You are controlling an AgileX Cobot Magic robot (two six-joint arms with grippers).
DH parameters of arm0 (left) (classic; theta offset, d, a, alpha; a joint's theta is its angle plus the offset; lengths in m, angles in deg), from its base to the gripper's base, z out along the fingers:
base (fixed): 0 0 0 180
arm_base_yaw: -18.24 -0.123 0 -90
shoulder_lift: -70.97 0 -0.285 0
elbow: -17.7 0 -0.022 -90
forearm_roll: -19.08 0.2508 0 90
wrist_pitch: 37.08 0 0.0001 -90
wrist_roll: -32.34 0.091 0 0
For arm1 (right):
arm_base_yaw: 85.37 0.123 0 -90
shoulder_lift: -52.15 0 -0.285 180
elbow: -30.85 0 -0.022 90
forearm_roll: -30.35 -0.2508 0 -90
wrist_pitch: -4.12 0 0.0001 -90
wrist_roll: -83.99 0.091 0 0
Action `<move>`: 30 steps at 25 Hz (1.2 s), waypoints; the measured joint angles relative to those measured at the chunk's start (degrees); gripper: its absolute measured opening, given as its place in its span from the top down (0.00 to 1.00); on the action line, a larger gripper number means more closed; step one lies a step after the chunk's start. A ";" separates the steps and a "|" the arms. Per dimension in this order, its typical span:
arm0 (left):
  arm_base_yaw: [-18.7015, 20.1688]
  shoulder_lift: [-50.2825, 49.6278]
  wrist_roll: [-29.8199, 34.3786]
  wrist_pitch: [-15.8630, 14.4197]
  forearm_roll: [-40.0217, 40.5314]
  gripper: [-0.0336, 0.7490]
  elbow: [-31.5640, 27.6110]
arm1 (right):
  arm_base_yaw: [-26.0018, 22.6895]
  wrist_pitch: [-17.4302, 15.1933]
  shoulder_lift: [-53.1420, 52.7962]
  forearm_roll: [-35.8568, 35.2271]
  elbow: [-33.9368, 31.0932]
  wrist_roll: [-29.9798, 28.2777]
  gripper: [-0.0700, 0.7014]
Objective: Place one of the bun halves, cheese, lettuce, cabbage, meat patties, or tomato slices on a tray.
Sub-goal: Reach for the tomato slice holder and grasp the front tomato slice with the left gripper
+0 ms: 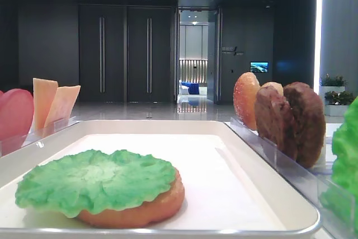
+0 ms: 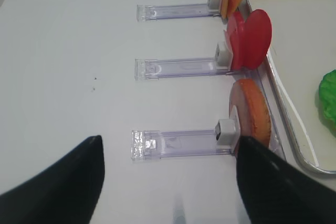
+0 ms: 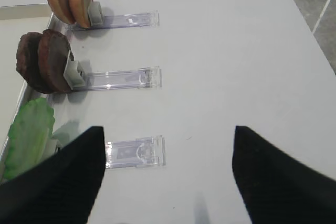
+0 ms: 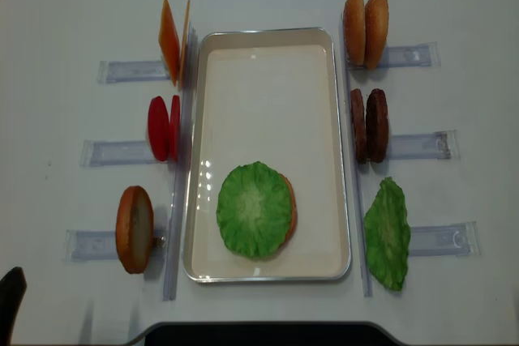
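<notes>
No readable text, label, brand or number shows in any view (a small wall sign [image 1: 231, 50] beside the far doorway is too blurred to make out).

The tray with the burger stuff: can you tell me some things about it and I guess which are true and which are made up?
1. A green lettuce leaf lies on top of a bun half on the tray. True.
2. The tomato slices are lying flat on the tray. False: they stand on edge in a clear rack left of the tray.
3. Two meat patties stand in a rack right of the tray. True.
4. The cheese is stacked on the lettuce. False: it stands in its rack at the far left corner, off the tray.
5. The left gripper holds a bun. False: its jaws are open and empty.
</notes>
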 joint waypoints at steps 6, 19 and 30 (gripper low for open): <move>0.00 0.00 0.00 0.00 0.00 0.19 0.00 | 0.00 0.00 0.00 0.00 0.00 0.00 0.28; 0.00 0.00 0.00 0.00 0.00 0.19 0.00 | 0.00 0.00 0.00 0.00 0.00 0.00 0.28; 0.00 0.00 0.00 0.00 -0.05 0.19 0.00 | 0.00 0.00 0.00 0.00 0.00 0.00 0.28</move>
